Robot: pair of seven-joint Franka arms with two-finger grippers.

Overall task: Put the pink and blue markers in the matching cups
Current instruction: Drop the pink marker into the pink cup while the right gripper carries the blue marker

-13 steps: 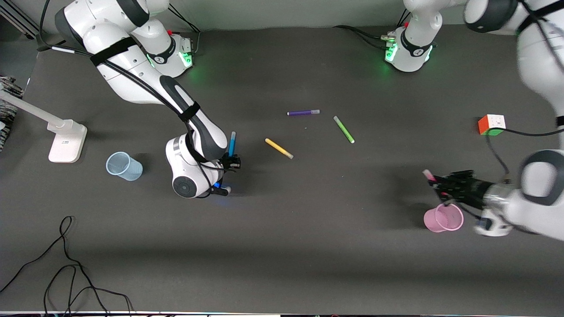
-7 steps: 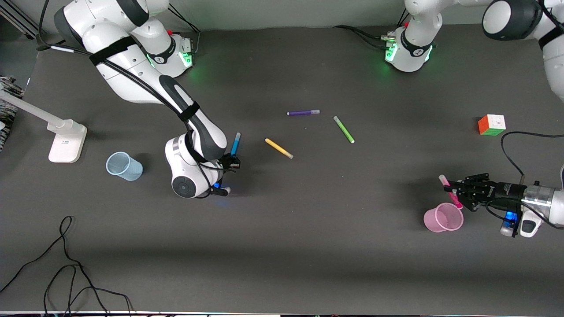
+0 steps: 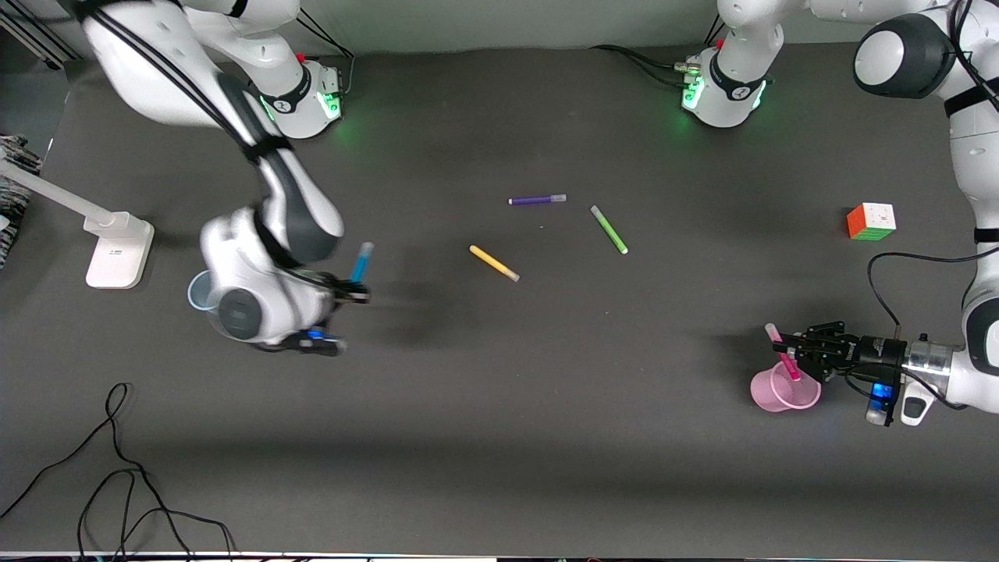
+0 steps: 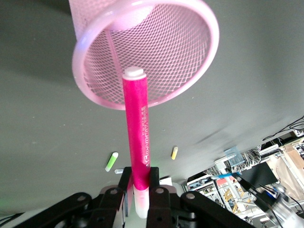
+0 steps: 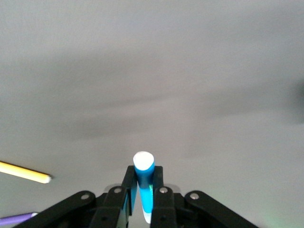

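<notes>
Clamping the pink marker (image 4: pixel 138 137) in my left gripper (image 3: pixel 801 346), I hold it tilted, its tip over the meshed pink cup (image 3: pixel 784 389) near the table's (image 3: pixel 499 437) left-arm end. My right gripper (image 3: pixel 353 292) pinches the blue marker (image 3: pixel 360 262) upright beside the blue cup (image 3: pixel 198 290).

pink cup (image 4: pixel 190 61): translucent mesh plastic | pink marker (image 4: pixel 137 128): glossy plastic | table (image 3: pixel 546 437): matt

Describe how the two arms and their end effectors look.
Both arms are glossy white shells with dark grey joint bands, black cables strapped alongside. Each base glows green. The left end effector and right end effector are black, two-fingered, with silver screws. A blue light shines beside each wrist.
</notes>
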